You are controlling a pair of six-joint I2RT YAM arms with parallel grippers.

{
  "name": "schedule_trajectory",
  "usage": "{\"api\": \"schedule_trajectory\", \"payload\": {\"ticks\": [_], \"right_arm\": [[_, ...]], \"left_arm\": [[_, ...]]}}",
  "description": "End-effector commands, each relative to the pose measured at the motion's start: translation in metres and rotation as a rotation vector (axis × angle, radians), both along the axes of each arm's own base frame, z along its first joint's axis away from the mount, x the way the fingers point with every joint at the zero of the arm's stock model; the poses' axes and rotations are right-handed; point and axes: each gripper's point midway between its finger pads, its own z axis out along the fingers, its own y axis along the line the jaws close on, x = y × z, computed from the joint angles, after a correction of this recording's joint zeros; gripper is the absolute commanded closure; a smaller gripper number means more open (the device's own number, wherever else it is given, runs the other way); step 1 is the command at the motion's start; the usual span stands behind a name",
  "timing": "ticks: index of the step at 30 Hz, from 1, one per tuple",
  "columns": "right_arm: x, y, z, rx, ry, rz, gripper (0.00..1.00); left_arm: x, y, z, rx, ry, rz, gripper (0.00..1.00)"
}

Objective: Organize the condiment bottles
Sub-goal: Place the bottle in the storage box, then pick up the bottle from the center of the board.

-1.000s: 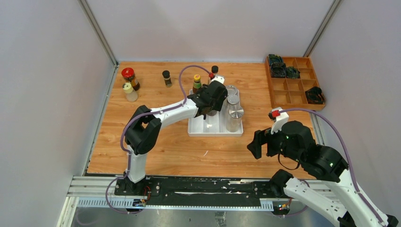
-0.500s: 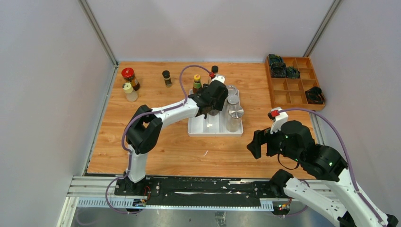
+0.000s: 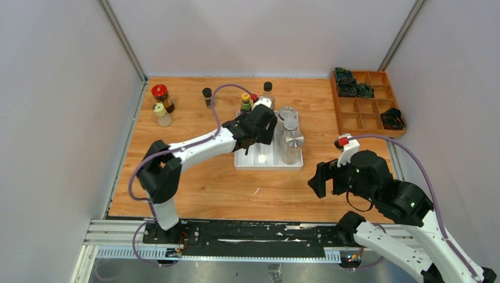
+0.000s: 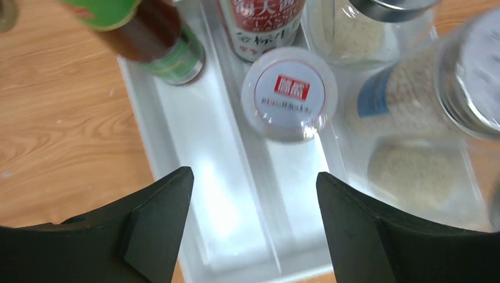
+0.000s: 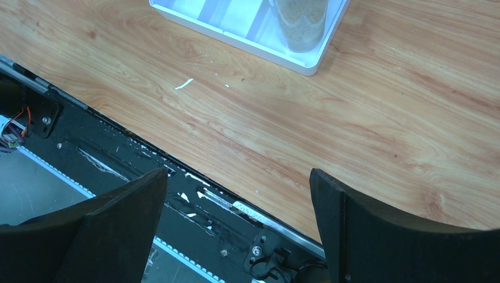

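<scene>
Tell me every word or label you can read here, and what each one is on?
"海天", with its top cut off by the frame, and below it what looks like "金标生抽": red label of the bottle.
Red box with white characters and a fine line beneath: round white cap, too blurred to read.
Green label on the brown bottle: no legible text.
Top and right wrist views: nothing readable.

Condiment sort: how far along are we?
Done: three silver-lidded jars and a white-capped bottle stand in the white tray. In hand: nothing; left gripper hangs open above the tray, right gripper open at the near edge of the table. Left: red-lidded jar, pale-capped bottle and small black-capped shaker stand on the table outside the tray.
</scene>
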Motion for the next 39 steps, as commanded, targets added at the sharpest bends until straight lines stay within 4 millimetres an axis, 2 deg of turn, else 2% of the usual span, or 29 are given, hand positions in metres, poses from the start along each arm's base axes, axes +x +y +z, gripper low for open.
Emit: {"api": "schedule_trajectory", "payload": {"ticks": [1, 3, 5, 8, 10, 13, 16, 19, 24, 27, 30, 31, 34, 39], "right_arm": [[-0.003, -0.008, -0.002, -0.021, 0.0, -0.014, 0.04], [-0.002, -0.008, -0.002, -0.024, -0.002, -0.013, 0.04], [-0.002, -0.007, -0.002, -0.023, 0.0, -0.012, 0.04], [-0.003, -0.007, -0.002, -0.02, 0.001, -0.008, 0.04], [-0.003, -0.006, -0.001, -0.016, -0.002, -0.006, 0.04], [-0.003, -0.005, -0.001, -0.014, 0.002, -0.002, 0.04], [-0.003, -0.003, -0.002, -0.011, 0.007, 0.002, 0.04], [-0.004, -0.003, -0.001, -0.006, 0.006, 0.003, 0.04], [-0.007, -0.005, 0.003, 0.002, 0.008, 0.001, 0.04], [-0.008, -0.012, 0.006, -0.017, 0.005, -0.012, 0.04], [-0.008, -0.016, 0.008, -0.035, -0.002, -0.02, 0.04], [-0.007, -0.016, 0.01, -0.037, -0.003, -0.02, 0.04], [-0.006, -0.014, 0.011, -0.049, 0.002, -0.014, 0.04], [-0.002, -0.012, 0.009, -0.074, 0.013, -0.006, 0.04]], "left_arm": [[-0.041, 0.025, 0.059, -0.046, -0.083, 0.027, 0.18], [-0.061, 0.041, 0.069, -0.057, -0.118, 0.035, 0.18], [-0.073, 0.07, 0.069, -0.032, -0.14, 0.086, 0.18], [-0.078, 0.116, 0.074, 0.006, -0.199, 0.178, 0.16], [-0.069, 0.141, 0.07, -0.023, -0.179, 0.224, 0.16], [-0.04, 0.176, 0.075, -0.052, -0.195, 0.318, 0.16], [-0.006, 0.196, 0.08, 0.012, -0.21, 0.387, 0.17], [0.032, 0.203, 0.088, 0.105, -0.231, 0.44, 0.18], [0.101, 0.209, 0.076, 0.091, -0.248, 0.49, 0.19], [0.13, 0.217, 0.073, 0.101, -0.27, 0.525, 0.19], [0.155, 0.228, 0.064, 0.069, -0.265, 0.555, 0.2], [0.163, 0.229, 0.054, 0.063, -0.247, 0.547, 0.2], [0.185, 0.232, 0.047, 0.077, -0.236, 0.524, 0.21], [0.207, 0.229, 0.037, 0.047, -0.219, 0.472, 0.21]]}}
